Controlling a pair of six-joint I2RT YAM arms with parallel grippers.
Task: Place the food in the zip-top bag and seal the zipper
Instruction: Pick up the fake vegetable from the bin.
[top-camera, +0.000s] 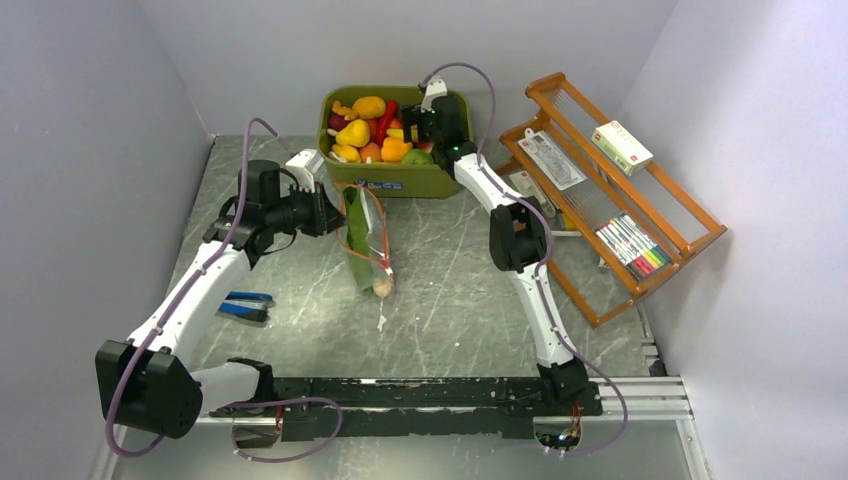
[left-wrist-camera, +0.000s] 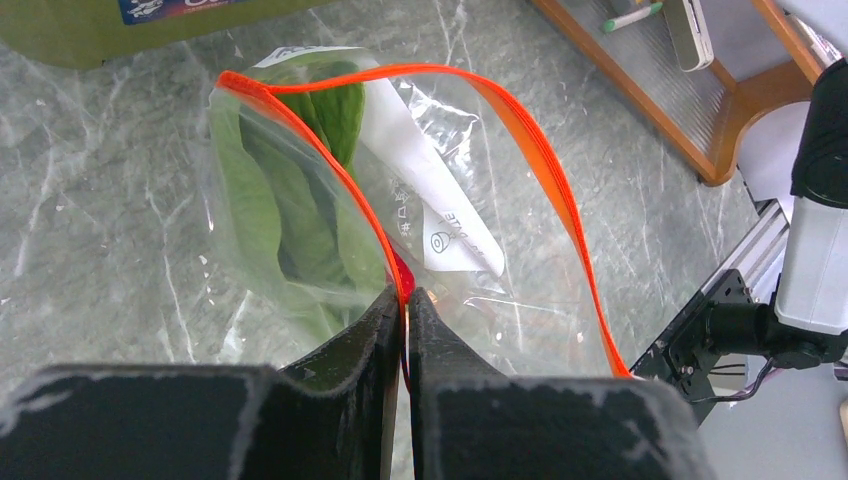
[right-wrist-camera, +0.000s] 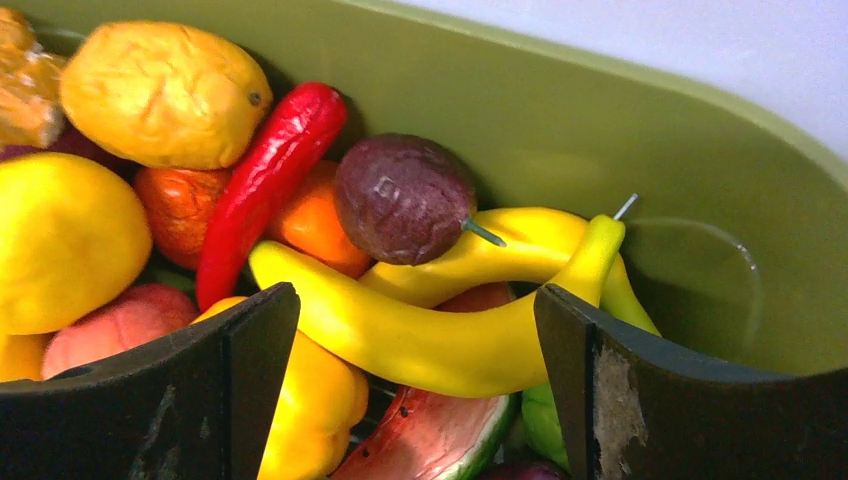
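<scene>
The clear zip-top bag (top-camera: 366, 240) is held up over the table in front of the olive tub (top-camera: 400, 181), its mouth held open. Green leaves (left-wrist-camera: 290, 200) and a white label lie inside it, with a pale piece (top-camera: 383, 288) at its bottom end. My left gripper (left-wrist-camera: 405, 295) is shut on the orange zipper (left-wrist-camera: 540, 150) at one lip of the mouth. My right gripper (right-wrist-camera: 412, 300) is open inside the tub, its jaws either side of a yellow banana (right-wrist-camera: 430, 345). A red chili (right-wrist-camera: 265, 180) and a purple fruit (right-wrist-camera: 400, 195) lie just beyond it.
A wooden rack (top-camera: 610, 190) stands at the right with a white box (top-camera: 622, 147), packets and markers (top-camera: 635, 245) on it. A blue-and-black tool (top-camera: 245, 305) lies by the left arm. A small pale bit (top-camera: 381, 323) lies below the bag.
</scene>
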